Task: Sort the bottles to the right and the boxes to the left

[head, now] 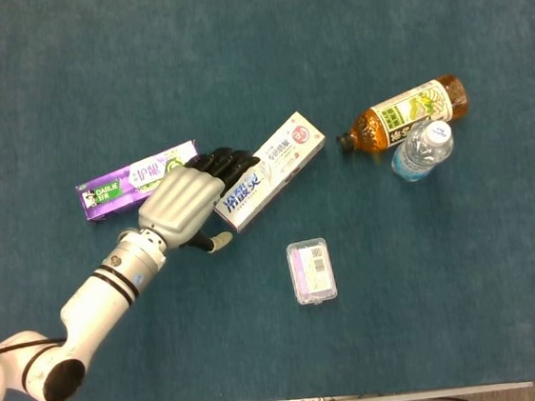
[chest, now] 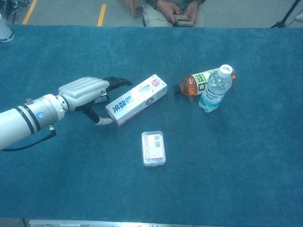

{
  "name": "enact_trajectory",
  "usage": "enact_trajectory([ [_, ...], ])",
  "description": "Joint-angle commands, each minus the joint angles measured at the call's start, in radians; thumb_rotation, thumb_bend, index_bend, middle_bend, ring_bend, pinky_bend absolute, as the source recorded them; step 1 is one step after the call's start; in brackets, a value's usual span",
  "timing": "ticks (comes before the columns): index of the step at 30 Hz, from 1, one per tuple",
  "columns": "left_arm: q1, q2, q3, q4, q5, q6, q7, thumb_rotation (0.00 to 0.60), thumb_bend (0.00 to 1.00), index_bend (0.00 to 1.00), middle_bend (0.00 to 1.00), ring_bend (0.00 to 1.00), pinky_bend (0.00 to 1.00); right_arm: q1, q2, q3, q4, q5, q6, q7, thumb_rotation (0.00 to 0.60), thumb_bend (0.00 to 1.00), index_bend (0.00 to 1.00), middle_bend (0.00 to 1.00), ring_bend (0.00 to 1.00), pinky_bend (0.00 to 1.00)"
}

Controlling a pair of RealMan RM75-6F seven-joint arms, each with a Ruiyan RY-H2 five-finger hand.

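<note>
Teal worktop [head: 231, 32]: left hand [head: 180, 202] at centre left lay over the white box's [head: 278, 161] lower end, fingers spread, grip not discernible. Purple box [head: 122, 184] lay left; both bottles, amber [head: 402, 114] and clear [head: 422, 149], upper right.

Bottles: you have two, an amber tea bottle [head: 407, 112] lying at 2 o'clock and a clear water bottle [head: 422, 151] standing just beside it.
Boxes: you have three, a purple toothpaste box [head: 131, 180] at 9 o'clock, a white toothpaste box [head: 269, 170] near the centre, and a small clear box [head: 311, 271] at 6 o'clock.
Hands: you have one in view, the left hand [head: 184, 201].
</note>
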Motion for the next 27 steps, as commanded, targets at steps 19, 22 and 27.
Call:
enact_trajectory([
  [19, -0.010, -0.120, -0.024, 0.058, -0.050, 0.050, 0.068, 0.600, 0.24, 0.00, 0.00, 0.00, 0.10, -0.001, 0.002, 0.003, 0.000, 0.008, -0.004, -0.001, 0.600, 0.03, 0.10, 0.30, 0.19, 0.41],
  [22, -0.012, -0.135, -0.024, 0.086, -0.037, 0.057, 0.068, 0.600, 0.24, 0.00, 0.00, 0.00, 0.09, 0.000, 0.002, 0.003, 0.000, 0.007, -0.004, -0.001, 0.600, 0.03, 0.10, 0.30, 0.19, 0.41],
  [27, -0.015, -0.153, -0.019, 0.119, -0.023, 0.059, 0.069, 0.600, 0.24, 0.00, 0.00, 0.00, 0.09, -0.002, 0.003, 0.004, 0.001, 0.012, -0.005, 0.000, 0.600, 0.03, 0.10, 0.30, 0.19, 0.41],
])
